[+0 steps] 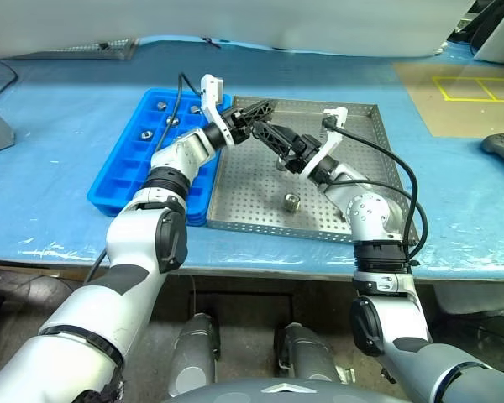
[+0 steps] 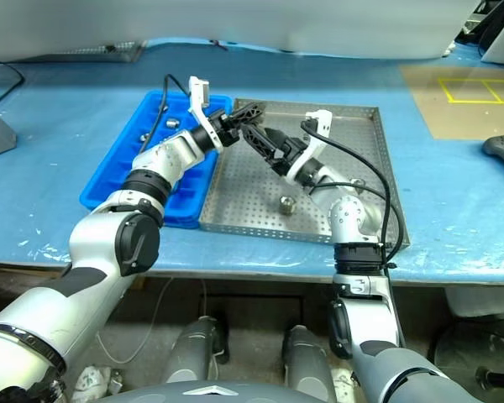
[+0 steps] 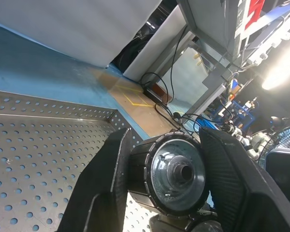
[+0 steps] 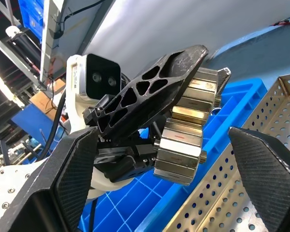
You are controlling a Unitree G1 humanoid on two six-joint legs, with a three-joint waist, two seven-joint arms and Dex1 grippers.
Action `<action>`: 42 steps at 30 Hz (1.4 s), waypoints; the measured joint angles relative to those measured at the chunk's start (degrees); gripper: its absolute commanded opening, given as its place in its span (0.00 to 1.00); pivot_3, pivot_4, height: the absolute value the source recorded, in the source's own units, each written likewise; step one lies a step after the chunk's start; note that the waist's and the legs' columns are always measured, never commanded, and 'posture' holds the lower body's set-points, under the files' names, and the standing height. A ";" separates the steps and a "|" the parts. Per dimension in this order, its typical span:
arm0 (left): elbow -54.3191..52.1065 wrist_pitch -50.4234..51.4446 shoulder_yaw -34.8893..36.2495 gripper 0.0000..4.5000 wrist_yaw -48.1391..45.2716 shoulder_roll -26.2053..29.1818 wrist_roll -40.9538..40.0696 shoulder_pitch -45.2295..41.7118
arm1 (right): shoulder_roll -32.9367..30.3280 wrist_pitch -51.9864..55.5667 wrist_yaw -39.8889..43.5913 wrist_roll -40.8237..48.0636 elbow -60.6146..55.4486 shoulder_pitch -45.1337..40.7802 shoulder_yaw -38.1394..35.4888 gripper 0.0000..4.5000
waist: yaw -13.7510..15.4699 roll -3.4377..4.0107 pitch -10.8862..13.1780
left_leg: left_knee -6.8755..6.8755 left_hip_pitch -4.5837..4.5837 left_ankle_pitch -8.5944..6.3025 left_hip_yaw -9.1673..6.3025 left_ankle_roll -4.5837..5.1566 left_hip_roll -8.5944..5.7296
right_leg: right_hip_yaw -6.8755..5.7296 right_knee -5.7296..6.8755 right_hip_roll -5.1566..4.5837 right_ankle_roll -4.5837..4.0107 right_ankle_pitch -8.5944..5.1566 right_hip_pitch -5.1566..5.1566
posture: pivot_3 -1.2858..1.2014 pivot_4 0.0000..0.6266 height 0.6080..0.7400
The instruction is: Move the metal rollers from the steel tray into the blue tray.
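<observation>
Left wrist view: a metal roller (image 3: 176,173) is seen pinched end-on between the two black fingers of the left gripper (image 3: 171,169), held above the perforated floor of the steel tray (image 3: 43,145). From the head views, the left gripper (image 1: 254,112) is placed over the left part of the steel tray (image 1: 353,159), just beside the blue tray (image 1: 122,176) — not yet above a compartment. Several rollers (image 1: 161,106) are already seated in the blue tray's far cells. At least two rollers are left lying on the steel tray, below and near both grippers, so the task is judged well along but unfinished. The right gripper (image 1: 267,128) is spread wide, empty, its fingers facing the held roller — apparently for a handover.
</observation>
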 measured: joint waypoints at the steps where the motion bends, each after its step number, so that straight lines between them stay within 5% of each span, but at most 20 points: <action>1: 0.00 0.03 0.03 0.42 0.14 -0.05 -0.05 0.08 | 0.00 0.02 0.00 -0.16 0.14 0.01 0.41 0.91 | 0.00 0.00 0.00 | 0.00 0.00 0.00 0.00 0.00 0.00 | 0.00 0.00 0.00 0.00 0.00 0.00 | 0.45 0.24 1.00; 10: -0.35 1.77 0.21 0.42 -0.57 -0.22 -1.32 0.87 | -0.37 -0.10 -0.14 -1.56 1.94 0.02 0.50 0.28 | 0.04 0.00 0.00 | 0.03 -0.01 0.00 0.00 0.00 0.00 | 0.00 0.02 0.00 0.00 0.00 0.00 | 0.45 0.24 1.00; 24: -0.33 6.26 1.52 0.42 -0.40 0.13 -4.63 1.60 | -5.94 -1.62 2.85 -7.23 0.91 -0.44 5.94 0.27 | 0.15 0.01 0.01 | 0.14 -0.06 -0.01 -0.02 0.02 0.00 | -0.02 0.04 -0.01 0.01 0.01 0.01 | 0.45 0.24 1.00; 29: 4.50 -0.31 13.02 0.42 15.03 -0.15 -12.91 -1.04 | -21.90 -15.27 -0.75 -34.96 3.61 -6.18 25.78 0.27 | -0.03 -0.13 0.12 | 0.32 -0.05 0.00 -0.21 -0.12 0.03 | -0.15 0.05 0.04 0.03 0.01 0.17 | 0.45 0.24 1.00; 33: 4.39 -19.50 22.69 0.42 34.10 7.58 -17.71 -3.87 | -25.34 -26.17 -20.91 -48.77 19.34 -6.35 24.14 0.27 | -0.75 -0.08 0.26 | 0.23 -0.05 0.05 -0.19 -0.47 -0.02 | 0.03 0.01 0.12 0.08 0.05 0.05 | 0.46 0.24 1.00; 35: 4.04 -26.11 22.05 0.42 38.00 10.19 -15.62 -2.27 | -21.79 -29.20 -27.07 -44.92 20.48 -6.74 15.04 0.27 | -1.00 -0.08 0.28 | 0.18 -0.06 0.12 -0.17 -0.30 -0.03 | 0.06 0.03 0.13 0.18 0.11 0.00 | 0.46 0.24 1.00; 38: 3.84 -28.79 17.09 0.42 35.64 9.63 -10.77 0.26 | -7.65 -26.93 -27.71 -22.96 17.22 -11.01 -3.30 0.27 | -1.01 -0.16 0.33 | 0.29 -0.16 -0.07 -0.08 0.03 0.13 | -0.02 0.17 0.11 0.24 0.14 -0.07 | 0.46 0.24 1.00; 42: 1.71 -32.07 7.19 0.42 34.94 9.27 -1.63 4.78 | 1.45 -19.63 -17.66 -6.45 12.65 -12.56 -5.66 0.27 | -0.29 -0.13 0.35 | 0.83 -0.63 -0.22 -0.09 0.27 0.27 | -0.22 0.35 0.10 0.05 0.05 -0.30 | 0.48 0.24 1.00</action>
